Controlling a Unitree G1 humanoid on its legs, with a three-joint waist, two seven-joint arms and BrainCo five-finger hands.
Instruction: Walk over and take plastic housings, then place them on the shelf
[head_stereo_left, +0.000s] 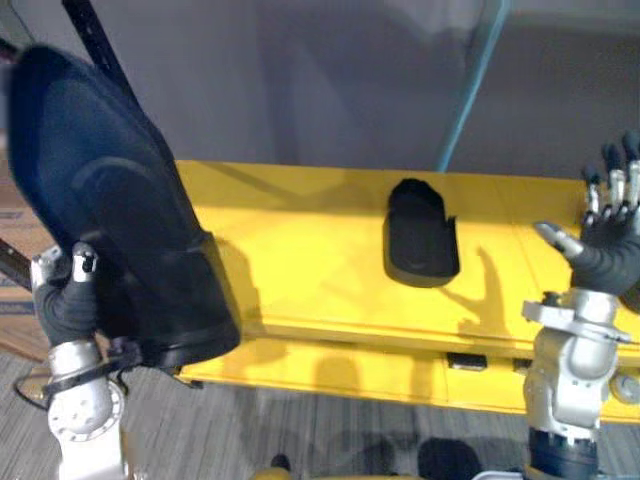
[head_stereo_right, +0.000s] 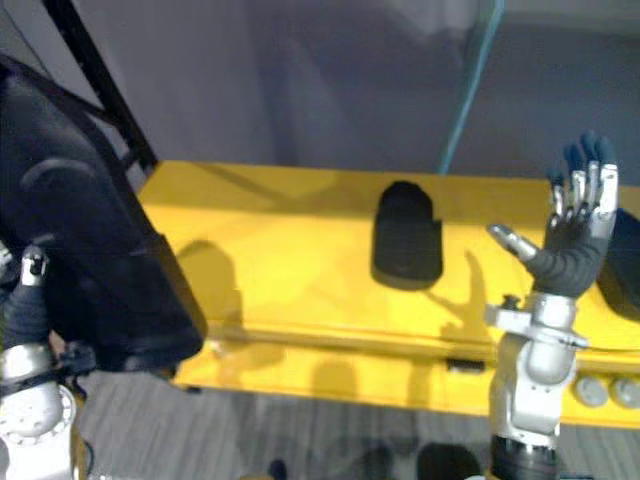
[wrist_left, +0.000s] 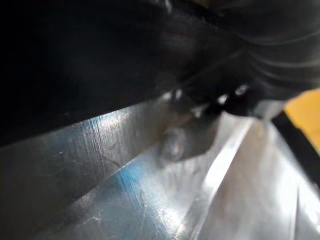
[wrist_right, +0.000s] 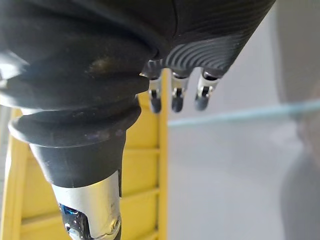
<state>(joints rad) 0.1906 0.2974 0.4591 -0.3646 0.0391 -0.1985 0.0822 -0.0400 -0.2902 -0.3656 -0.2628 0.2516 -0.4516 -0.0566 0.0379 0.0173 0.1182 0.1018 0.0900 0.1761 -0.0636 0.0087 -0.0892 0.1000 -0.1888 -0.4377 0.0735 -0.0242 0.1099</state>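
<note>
Right hand's fingers (head_stereo_right: 580, 195) are straight and spread, pointing up, thumb out to the side, nothing in them. The right wrist view agrees, with the dark tips hanging free in a row. That right hand (head_stereo_right: 568, 258) is raised over the near right part of the yellow shelf (head_stereo_left: 300, 270), palm turned inward, touching nothing. Over on the other side, the left hand (head_stereo_left: 65, 305) is up at the shelf's near left corner with a big black plastic housing (head_stereo_left: 110, 190) standing tall against it. The thumb tip shows on the housing's near face, and the fingers are behind the shell, clamped on it. The housing's lower end hangs at the shelf's front edge and its rounded top leans away to the left. A second black housing (head_stereo_left: 420, 235) lies flat in the middle of the shelf, well apart from both hands. Another dark object (head_stereo_right: 625, 265) sits at the far right, just past the right hand, too cut off to name. A black post (head_stereo_right: 95, 80) slants up behind the left corner, a teal post (head_stereo_left: 470, 90) rises behind the right half, and grey floor (head_stereo_left: 300, 430) lies below the shelf's front.
</note>
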